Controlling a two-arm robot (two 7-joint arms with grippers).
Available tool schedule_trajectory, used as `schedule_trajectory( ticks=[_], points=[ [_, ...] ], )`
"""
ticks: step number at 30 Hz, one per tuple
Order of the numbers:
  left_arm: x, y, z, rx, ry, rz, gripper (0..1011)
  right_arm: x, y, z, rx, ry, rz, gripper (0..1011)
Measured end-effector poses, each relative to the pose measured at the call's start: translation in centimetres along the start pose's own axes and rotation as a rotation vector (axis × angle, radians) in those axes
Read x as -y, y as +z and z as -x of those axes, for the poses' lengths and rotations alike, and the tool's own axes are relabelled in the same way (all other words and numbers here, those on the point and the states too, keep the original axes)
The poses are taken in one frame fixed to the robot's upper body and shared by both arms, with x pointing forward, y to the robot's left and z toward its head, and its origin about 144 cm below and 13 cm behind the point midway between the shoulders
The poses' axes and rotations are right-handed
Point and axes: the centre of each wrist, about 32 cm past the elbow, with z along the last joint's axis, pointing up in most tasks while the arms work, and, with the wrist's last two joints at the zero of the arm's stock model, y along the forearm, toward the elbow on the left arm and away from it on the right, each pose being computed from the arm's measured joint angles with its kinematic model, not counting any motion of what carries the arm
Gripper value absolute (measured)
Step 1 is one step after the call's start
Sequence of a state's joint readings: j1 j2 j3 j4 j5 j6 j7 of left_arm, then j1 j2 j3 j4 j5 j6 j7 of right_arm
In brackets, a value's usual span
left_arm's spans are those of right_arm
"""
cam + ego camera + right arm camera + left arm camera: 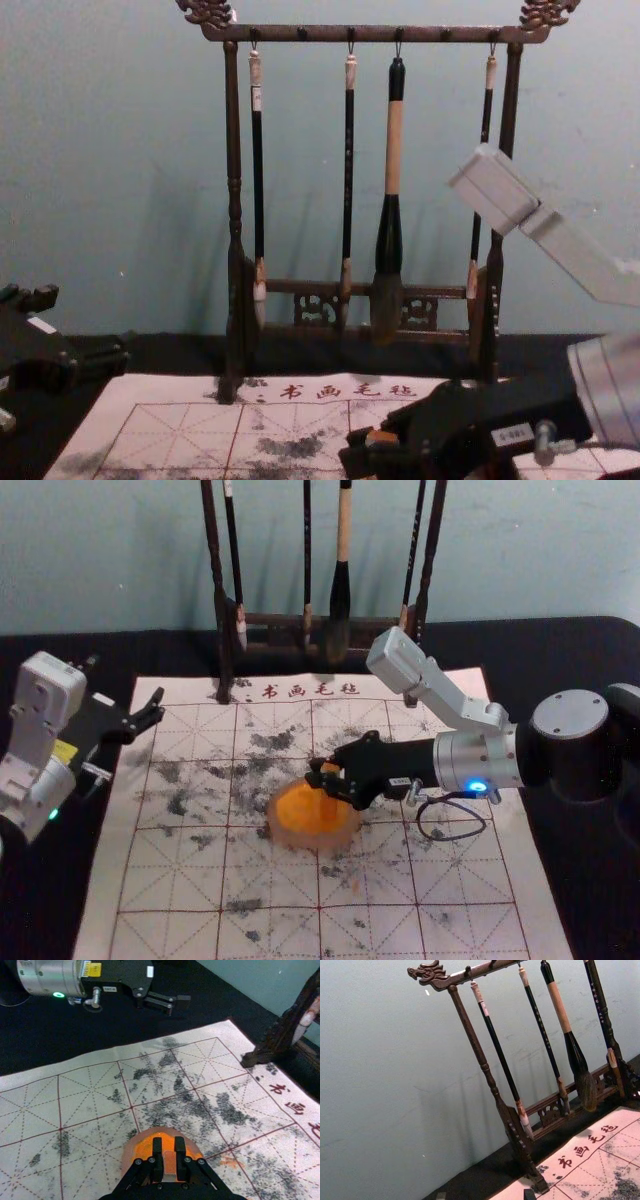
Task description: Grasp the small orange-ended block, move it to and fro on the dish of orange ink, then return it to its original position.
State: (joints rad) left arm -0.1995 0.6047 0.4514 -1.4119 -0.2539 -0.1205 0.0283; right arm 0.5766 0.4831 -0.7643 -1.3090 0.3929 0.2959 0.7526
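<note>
Head view: the right gripper (326, 777) is over the far side of the dish (311, 841), its jaws closed on the block (170, 1162). Whether the block touches the orange ink (298, 802) I cannot tell. The step in hand looks to be the inking: ease down to light contact, then sweep to and fro in short, level strokes, the grip snug and the block square. Stay inside the rim; a push against it could drag the dish across the felt mat (270, 880). The left gripper (84, 326) waits at the mat's left side, jaws apart.
</note>
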Motion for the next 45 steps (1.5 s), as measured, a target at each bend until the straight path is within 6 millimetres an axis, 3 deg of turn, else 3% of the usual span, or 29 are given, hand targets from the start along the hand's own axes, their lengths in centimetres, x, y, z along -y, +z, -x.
schedule_trajectory(
  ticks=[20,45],
  points=[
    [0.0,0.0,0.0,0.000,0.000,0.000,1001,-1.5,0.6,0.6,0.002,0.044,-0.016,130],
    [0.0,0.0,0.0,0.000,0.000,0.000,1001,-3.2,1.3,-0.2,0.009,0.015,-0.017,130]
  ],
)
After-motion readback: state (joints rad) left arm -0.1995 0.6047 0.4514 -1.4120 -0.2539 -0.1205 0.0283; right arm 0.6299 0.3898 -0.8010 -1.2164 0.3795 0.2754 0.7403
